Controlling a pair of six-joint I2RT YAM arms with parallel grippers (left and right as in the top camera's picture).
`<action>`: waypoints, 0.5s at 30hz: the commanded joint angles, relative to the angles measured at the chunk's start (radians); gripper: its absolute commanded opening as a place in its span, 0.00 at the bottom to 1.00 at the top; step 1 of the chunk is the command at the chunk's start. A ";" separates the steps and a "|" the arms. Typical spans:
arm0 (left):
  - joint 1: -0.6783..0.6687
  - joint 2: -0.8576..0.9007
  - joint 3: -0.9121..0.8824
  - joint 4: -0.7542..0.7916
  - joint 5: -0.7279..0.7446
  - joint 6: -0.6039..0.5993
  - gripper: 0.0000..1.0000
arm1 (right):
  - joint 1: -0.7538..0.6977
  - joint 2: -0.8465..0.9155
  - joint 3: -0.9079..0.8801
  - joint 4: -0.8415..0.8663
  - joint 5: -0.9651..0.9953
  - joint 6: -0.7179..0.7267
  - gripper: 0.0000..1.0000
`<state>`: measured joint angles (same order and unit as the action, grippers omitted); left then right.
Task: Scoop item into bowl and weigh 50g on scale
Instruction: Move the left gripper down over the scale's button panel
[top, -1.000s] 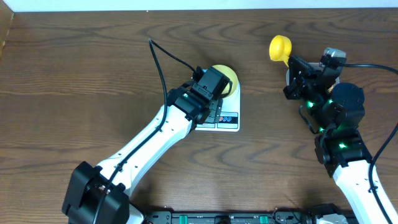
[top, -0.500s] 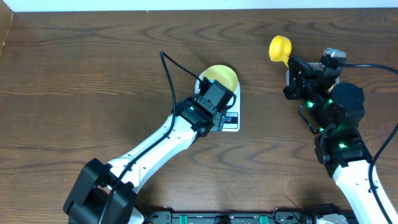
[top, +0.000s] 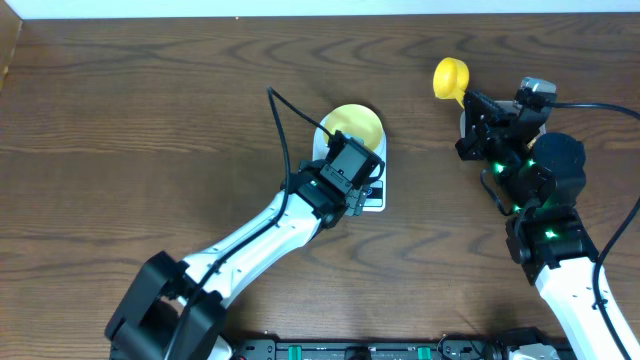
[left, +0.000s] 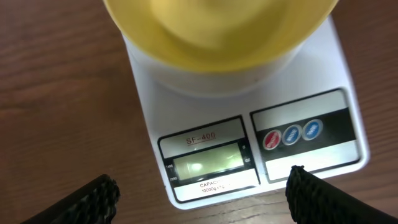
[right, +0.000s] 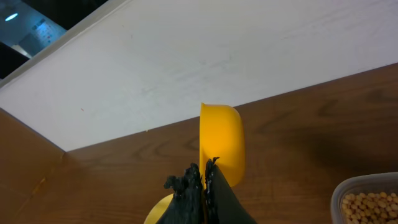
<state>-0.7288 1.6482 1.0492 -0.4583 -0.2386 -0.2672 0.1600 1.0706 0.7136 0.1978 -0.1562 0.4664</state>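
The pale yellow bowl (top: 356, 124) stands on the white scale (top: 373, 196); in the left wrist view the bowl (left: 217, 37) fills the top and the scale (left: 249, 140) shows its LCD and three round buttons. My left gripper (left: 202, 196) is open, its fingers either side of the scale's front edge; it shows in the overhead view (top: 352, 170) too. My right gripper (right: 204, 177) is shut on the handle of the yellow scoop (right: 222, 140), held up at the right (top: 450, 76). Beans (right: 373, 208) lie in a clear tub at the right wrist view's corner.
The clear tub (right: 336, 199) sits under my right arm and is partly hidden from overhead. A white wall (right: 217, 56) runs along the table's far edge. A cable (top: 290, 110) arcs from my left arm over the wood left of the scale.
My left arm has moved down a little, uncovering more of the bowl; its gripper now hangs over the scale's display end. The right arm and scoop have not moved.
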 joint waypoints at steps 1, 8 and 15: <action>-0.003 0.059 -0.011 0.001 -0.017 0.010 0.88 | -0.011 -0.008 0.026 -0.003 0.012 0.008 0.01; -0.017 0.063 -0.010 0.052 -0.017 0.003 0.88 | -0.011 -0.008 0.026 -0.008 0.013 0.007 0.01; -0.017 0.064 -0.011 0.068 -0.016 -0.032 0.88 | -0.011 -0.008 0.026 -0.010 0.016 0.007 0.01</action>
<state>-0.7444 1.7130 1.0412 -0.3965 -0.2386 -0.2714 0.1600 1.0706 0.7136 0.1905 -0.1555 0.4664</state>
